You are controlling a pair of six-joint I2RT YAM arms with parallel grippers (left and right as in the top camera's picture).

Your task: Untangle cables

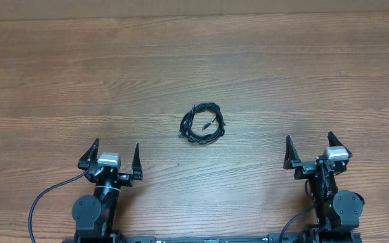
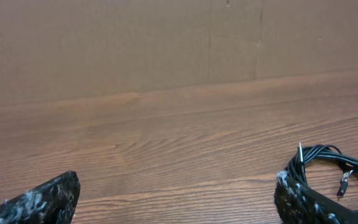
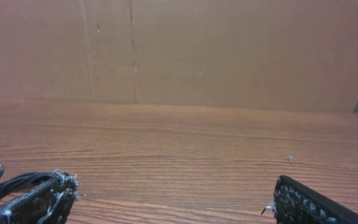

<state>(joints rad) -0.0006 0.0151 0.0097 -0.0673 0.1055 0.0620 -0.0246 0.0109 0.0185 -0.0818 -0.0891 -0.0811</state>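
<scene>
Surface: a wood-grain table (image 1: 194, 61) fills the overhead view, its grain running from side to side. In the wrist views a plain brown wall (image 3: 229, 50) with faint vertical seams rises behind the far edge.

Cables: the cables (image 1: 202, 123) lie on the table as one small, loose black coil, near the middle and a little ahead of both arms. Several thin strands loop over one another, a short end sticks out at the coil's lower left, and a small plug tip lies inside the ring.

Left gripper: the left gripper (image 1: 115, 144) hovers near the front edge, to the left of the coil and well apart from it. Its two fingers are spread wide with only bare wood between them.

Left wrist view: the coil (image 2: 328, 154) shows just beyond the right-hand finger (image 2: 303, 205), with a silvery tip pointing upward and a small plug hanging inside the loop. Whether the finger touches the strands cannot be told from this angle. The overhead view shows clear wood between them.

Right gripper: the right gripper (image 1: 309, 137) hovers near the front edge, to the right of the coil and apart from it. Its fingers are also spread wide and hold nothing.

Right wrist view: part of the coil (image 3: 8, 182) peeks out at the lower left behind the left-hand finger (image 3: 42, 202). A tiny pale speck (image 3: 289, 160) lies on the wood further right.

Arm wiring: a thicker black lead (image 1: 46, 196) curves away from the left gripper's wrist, separate from the coil.
</scene>
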